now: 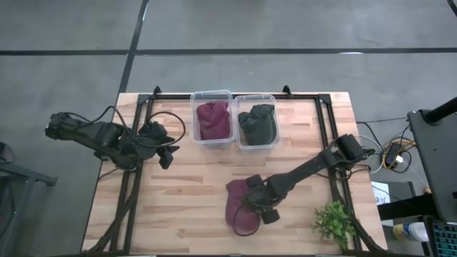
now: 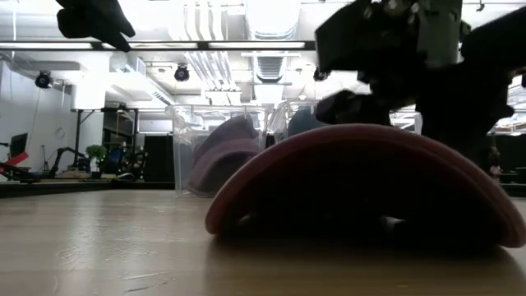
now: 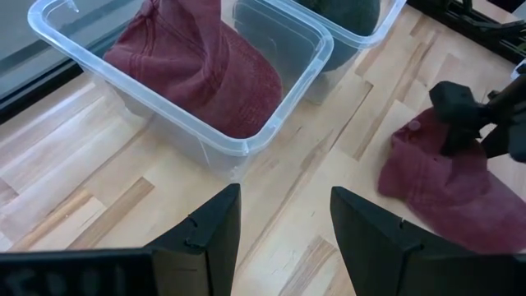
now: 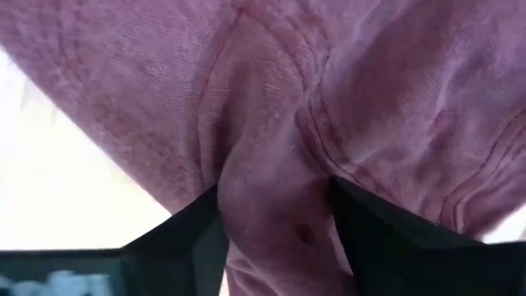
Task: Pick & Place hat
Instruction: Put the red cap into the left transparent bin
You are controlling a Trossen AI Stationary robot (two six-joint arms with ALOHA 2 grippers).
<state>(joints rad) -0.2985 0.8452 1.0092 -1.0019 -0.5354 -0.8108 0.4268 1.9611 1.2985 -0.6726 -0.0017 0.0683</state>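
Observation:
A maroon hat (image 1: 239, 203) lies on the wooden table near its front edge, brim arched on the tabletop in the low view (image 2: 362, 173). My right gripper (image 1: 260, 207) is down on its crown, fingers open, with a ridge of cloth between them (image 4: 275, 205). My left gripper (image 1: 168, 153) hangs open and empty above the table's left side, by the bins; its wrist view shows the hat (image 3: 444, 185) farther off. My right gripper comes at the hat's crown from above, pointing steeply down. A raised fold of the crown cloth (image 4: 279, 177) stands between the two open fingers (image 4: 193, 226), which touch it on either side. The hat lies on the table.
Two clear bins stand at the table's far middle: the left one (image 1: 213, 120) holds another maroon hat, the right one (image 1: 257, 123) a dark green hat. A small green plant (image 1: 334, 223) sits at the near right corner. Black frame rails run along both sides.

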